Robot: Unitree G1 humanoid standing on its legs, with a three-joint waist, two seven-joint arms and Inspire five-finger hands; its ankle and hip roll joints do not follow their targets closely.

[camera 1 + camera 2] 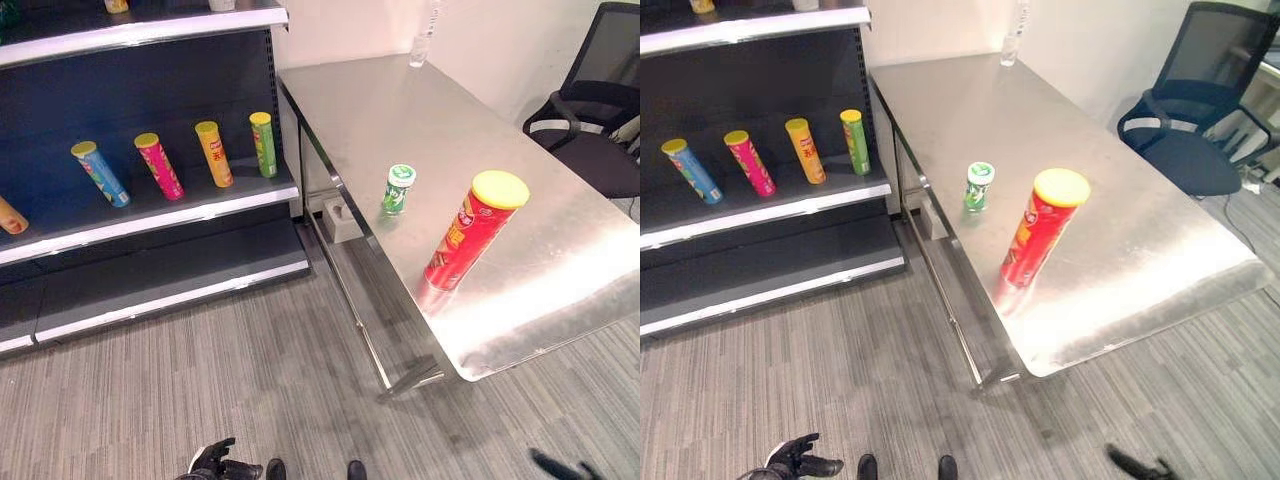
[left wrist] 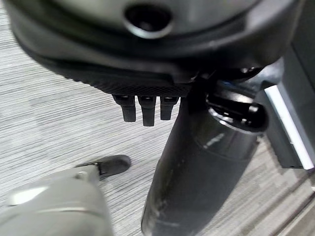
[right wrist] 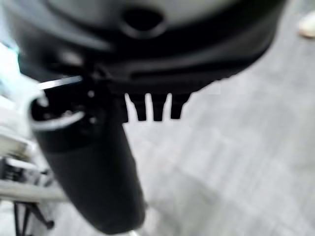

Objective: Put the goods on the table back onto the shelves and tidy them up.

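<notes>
The goods left to shelve are two, both upright on the steel tabletop (image 1: 520, 280) at the right of the scene: a tall red crisp tube (image 1: 473, 232) with a yellow lid near the tabletop's near end, and a small green cup-shaped container (image 1: 398, 189) just left of it and a little farther off, close to the tabletop's left edge. We judge both stand apart enough that either could be taken without knocking the other.

Working down in size, the dark shelving unit (image 1: 150, 215) fills the left side. Its middle shelf carries five crisp tubes in a row, all standing: orange, blue (image 1: 100, 174), pink (image 1: 159, 166), orange (image 1: 214, 154) and green (image 1: 263, 145). They face outward like stock on display, so we take that row as the pattern to match, with free shelf beside it.

A black office chair (image 1: 590, 110) sits beyond the tabletop on the far right, and a clear bottle (image 1: 421, 45) stands at the tabletop's far edge.

Our left robot hand (image 1: 212, 462) hangs low near the floor, fingers relaxed and holding nothing; the right robot hand (image 1: 560, 467) hangs likewise, fingers straight in its wrist view. No pickup has begun, in our judgement.
</notes>
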